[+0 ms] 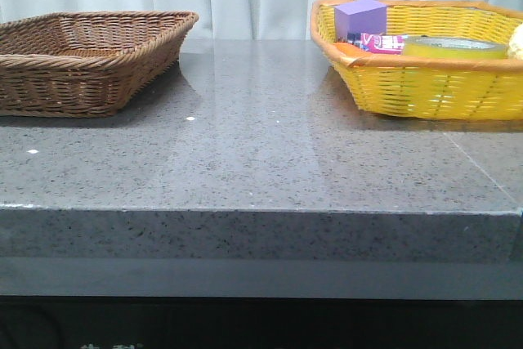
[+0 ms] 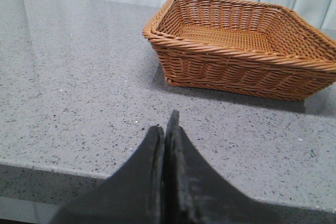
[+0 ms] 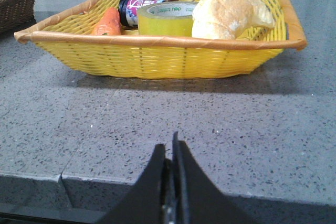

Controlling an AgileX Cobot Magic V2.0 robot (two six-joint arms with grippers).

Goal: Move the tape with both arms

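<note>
The tape (image 1: 454, 47), a wide yellow roll with a white core, lies flat inside the yellow basket (image 1: 425, 87) at the table's right rear. The right wrist view shows the tape (image 3: 165, 19) between an orange piece and a bread roll. My right gripper (image 3: 169, 148) is shut and empty, low by the table's front edge, well short of the basket. My left gripper (image 2: 167, 124) is also shut on nothing, near the front edge facing the brown basket (image 2: 241, 66). Neither arm appears in the front view.
The brown wicker basket (image 1: 82, 67) at the left rear holds nothing. In the yellow basket (image 3: 157, 59) sit a purple block (image 1: 360, 16), a pink-labelled bottle (image 3: 134, 8), an orange carrot-like piece (image 3: 107, 22) and a bread roll (image 3: 231, 14). The grey stone tabletop (image 1: 261, 153) lies between the baskets.
</note>
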